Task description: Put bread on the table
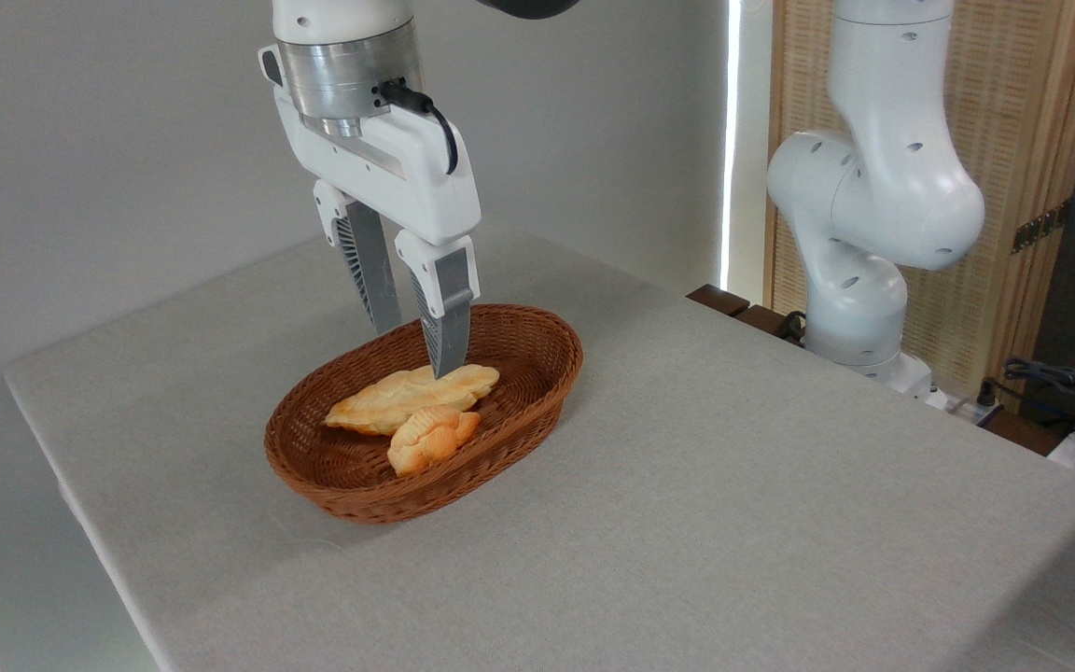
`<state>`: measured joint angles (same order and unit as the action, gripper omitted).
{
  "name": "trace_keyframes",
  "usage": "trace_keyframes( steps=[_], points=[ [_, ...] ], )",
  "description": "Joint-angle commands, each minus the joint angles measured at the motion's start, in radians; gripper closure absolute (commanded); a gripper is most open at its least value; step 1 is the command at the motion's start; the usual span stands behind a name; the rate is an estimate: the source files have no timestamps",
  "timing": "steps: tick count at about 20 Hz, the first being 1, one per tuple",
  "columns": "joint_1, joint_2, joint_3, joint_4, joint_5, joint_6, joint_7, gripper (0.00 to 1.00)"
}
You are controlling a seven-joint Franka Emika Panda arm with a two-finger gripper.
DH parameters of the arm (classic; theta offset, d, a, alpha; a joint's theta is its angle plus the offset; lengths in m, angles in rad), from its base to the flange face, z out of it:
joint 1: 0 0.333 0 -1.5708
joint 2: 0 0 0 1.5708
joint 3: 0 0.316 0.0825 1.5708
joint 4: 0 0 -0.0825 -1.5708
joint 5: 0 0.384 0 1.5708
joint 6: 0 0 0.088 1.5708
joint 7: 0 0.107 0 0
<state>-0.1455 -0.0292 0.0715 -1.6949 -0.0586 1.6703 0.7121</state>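
The fixed camera looks across the grey table, whose near and right edges run out of frame. A brown oval wicker basket sits on it toward the left. Inside lie two pieces: the bread, a chunky golden-orange ridged roll, rests in the near part of the basket, touching the longer, paler leaf-shaped pastry just behind it. The roll's underside is hidden by the basket's near wall.

The gripper hangs above the basket, its two ribbed grey fingers spread apart with nothing between them. The front fingertip overlaps the pastry in this view; whether it touches cannot be told. The rear fingertip ends at the far rim.

The arm rises at the right, its upper links cut off by the top edge. Cables lie beyond the table's right side.
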Motion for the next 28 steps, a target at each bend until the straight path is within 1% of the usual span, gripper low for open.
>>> trace_keyframes(
  steps=[1, 6, 28],
  points=[
    [-0.008, -0.005, 0.002, 0.012, 0.005, -0.030, -0.022, 0.00],
    [-0.008, -0.005, 0.002, 0.014, 0.005, -0.050, -0.017, 0.00],
    [-0.008, -0.006, 0.002, 0.014, 0.005, -0.050, -0.013, 0.00]
  ],
)
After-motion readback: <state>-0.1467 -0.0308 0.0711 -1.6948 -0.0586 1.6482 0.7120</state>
